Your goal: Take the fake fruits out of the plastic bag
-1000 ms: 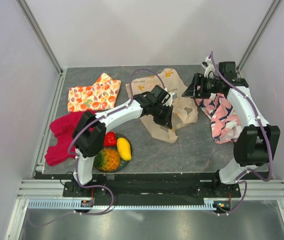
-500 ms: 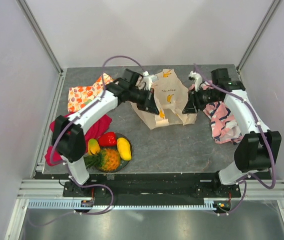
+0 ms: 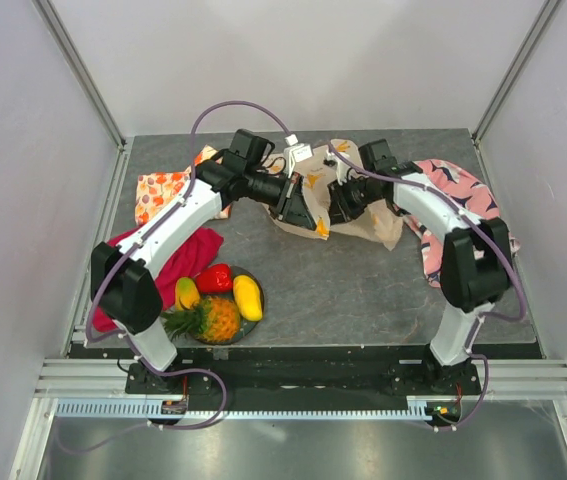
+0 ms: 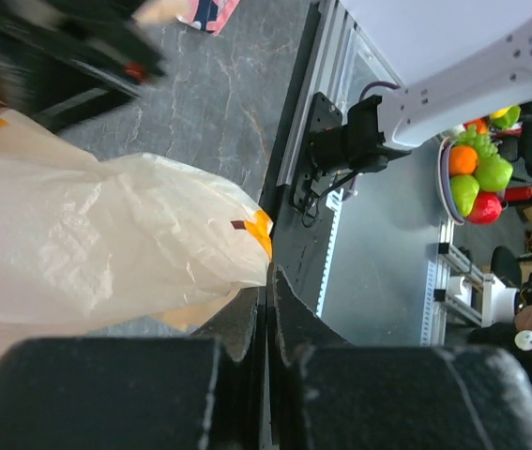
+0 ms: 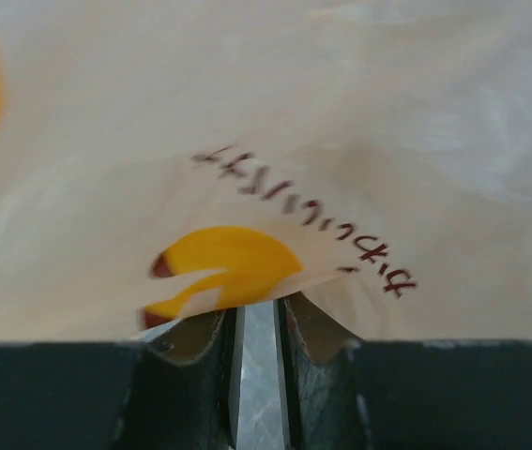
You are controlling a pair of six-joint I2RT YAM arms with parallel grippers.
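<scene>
The plastic bag [image 3: 373,224], cream with yellow bananas, lies crumpled at the table's middle back between both grippers. My left gripper [image 3: 301,210] is at its left side, jaws shut with a corner of the plastic bag [image 4: 106,234] pinched at the tips [image 4: 267,274]. My right gripper [image 3: 337,208] is pressed against the bag's right side. Its jaws [image 5: 258,305] stand a narrow gap apart, and the plastic bag [image 5: 275,141] lies across the tips. The fake fruits sit on a dark plate [image 3: 242,333] at front left: a pineapple [image 3: 215,320], a red pepper [image 3: 219,278] and two mangoes [image 3: 248,297].
An orange fruit-printed cloth [image 3: 166,190] lies at back left and a red cloth [image 3: 191,250] is beside the plate. A pink patterned cloth [image 3: 455,215] lies under the right arm. A metal rail [image 4: 314,112] marks the table's edge.
My left gripper has carried its corner of the bag back and left. My right gripper has swung left from the back right corner onto the bag, and its jaws have narrowed.
</scene>
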